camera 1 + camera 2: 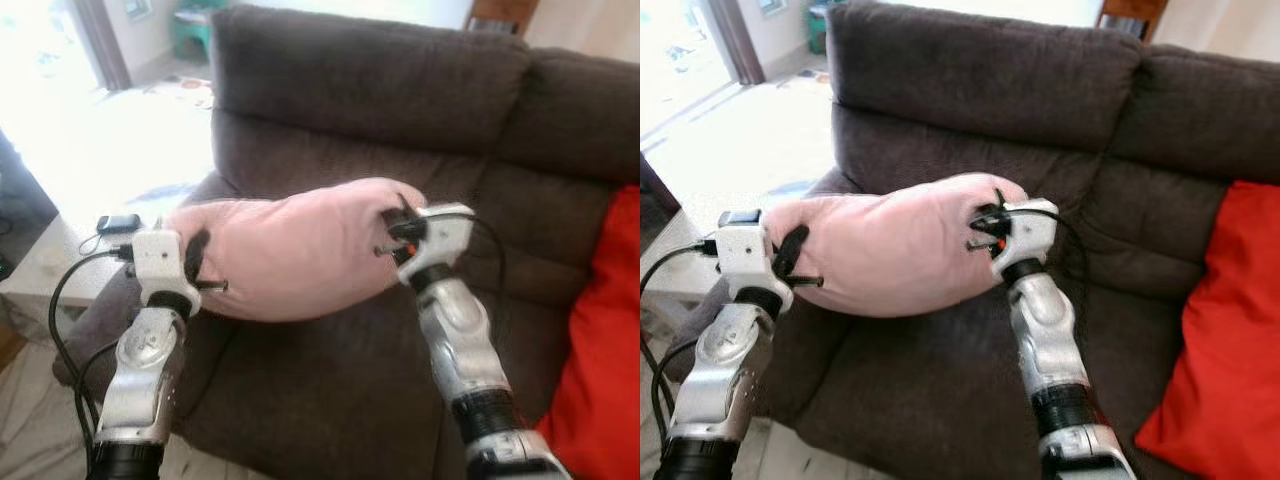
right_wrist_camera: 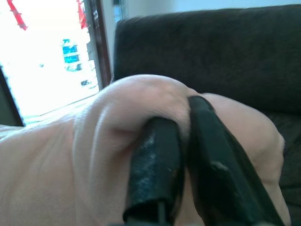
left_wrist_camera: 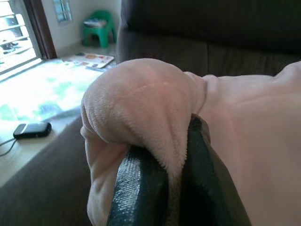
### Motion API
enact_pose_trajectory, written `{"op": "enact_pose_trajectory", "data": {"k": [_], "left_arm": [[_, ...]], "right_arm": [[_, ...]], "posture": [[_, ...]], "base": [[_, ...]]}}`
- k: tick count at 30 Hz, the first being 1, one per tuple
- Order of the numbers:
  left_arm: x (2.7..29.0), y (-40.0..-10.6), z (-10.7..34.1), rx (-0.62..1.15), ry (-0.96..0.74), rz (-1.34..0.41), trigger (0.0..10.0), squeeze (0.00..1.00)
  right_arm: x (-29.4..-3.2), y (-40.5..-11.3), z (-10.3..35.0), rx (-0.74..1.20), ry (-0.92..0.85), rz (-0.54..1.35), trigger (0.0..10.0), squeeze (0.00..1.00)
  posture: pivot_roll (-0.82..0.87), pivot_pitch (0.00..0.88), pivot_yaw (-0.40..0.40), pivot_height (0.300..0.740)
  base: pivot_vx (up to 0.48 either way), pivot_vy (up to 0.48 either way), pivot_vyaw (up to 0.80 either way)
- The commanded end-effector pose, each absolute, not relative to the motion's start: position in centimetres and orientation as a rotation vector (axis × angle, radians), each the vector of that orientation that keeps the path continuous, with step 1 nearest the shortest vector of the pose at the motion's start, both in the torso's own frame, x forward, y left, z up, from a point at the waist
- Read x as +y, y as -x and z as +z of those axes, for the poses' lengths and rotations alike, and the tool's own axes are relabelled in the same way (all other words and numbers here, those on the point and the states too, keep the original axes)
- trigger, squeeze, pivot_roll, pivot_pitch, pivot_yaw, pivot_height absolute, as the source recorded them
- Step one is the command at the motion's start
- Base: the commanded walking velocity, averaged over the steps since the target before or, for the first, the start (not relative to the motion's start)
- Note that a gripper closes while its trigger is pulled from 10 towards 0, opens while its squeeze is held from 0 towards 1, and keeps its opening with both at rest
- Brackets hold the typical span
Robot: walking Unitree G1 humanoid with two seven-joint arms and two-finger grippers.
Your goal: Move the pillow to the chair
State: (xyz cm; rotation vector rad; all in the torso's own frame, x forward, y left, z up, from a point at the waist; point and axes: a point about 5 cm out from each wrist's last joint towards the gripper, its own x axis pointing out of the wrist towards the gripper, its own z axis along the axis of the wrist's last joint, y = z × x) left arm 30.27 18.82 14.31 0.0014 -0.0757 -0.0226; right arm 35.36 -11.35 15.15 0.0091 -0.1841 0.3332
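pillow: pink pillow (image 1: 290, 250) held up above the brown sofa (image 1: 400, 120) seat
axis: long axis spanned between both arms
left gripper (image 3: 160, 188): clamped on one end
right gripper (image 2: 183, 165): clamped on the other end

I log a dark brown sofa (image 1: 350, 90) across the far side, with a red cushion (image 1: 605, 350) on its right seat. Far left I note a green plastic stool (image 3: 99, 28); near left, a black phone (image 3: 32, 130) on a pale side table (image 1: 40, 265).
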Motion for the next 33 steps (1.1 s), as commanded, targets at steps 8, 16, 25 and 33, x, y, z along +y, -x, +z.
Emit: {"op": "enact_pose_trajectory", "data": {"k": [8,16,25,33], "left_arm": [[16.5,-30.2,15.0,-0.059,0.026,-0.202,10.0,0.00],[15.5,-29.5,15.1,-0.047,0.034,-0.322,10.0,0.00],[15.9,-29.0,15.3,-0.043,0.017,-0.328,10.0,0.00],[15.6,-28.8,14.8,-0.029,0.021,-0.334,10.0,0.00]], "right_arm": [[-9.2,-37.7,18.0,-0.184,0.065,0.417,10.0,0.00],[-7.0,-38.6,19.3,-0.169,0.116,0.520,10.0,0.00],[-4.2,-38.8,19.9,-0.146,0.186,0.667,10.0,0.00],[-3.9,-38.7,19.8,-0.144,0.175,0.689,10.0,1.00]], "posture": [[0.13,0.063,-0.023,0.740],[0.14,0.063,-0.034,0.740],[0.15,0.061,-0.051,0.740],[0.15,0.071,-0.055,0.740]], "base": [[0.000,0.000,0.00],[0.000,0.000,0.00],[0.000,0.000,0.00],[0.000,0.000,0.00]]}}
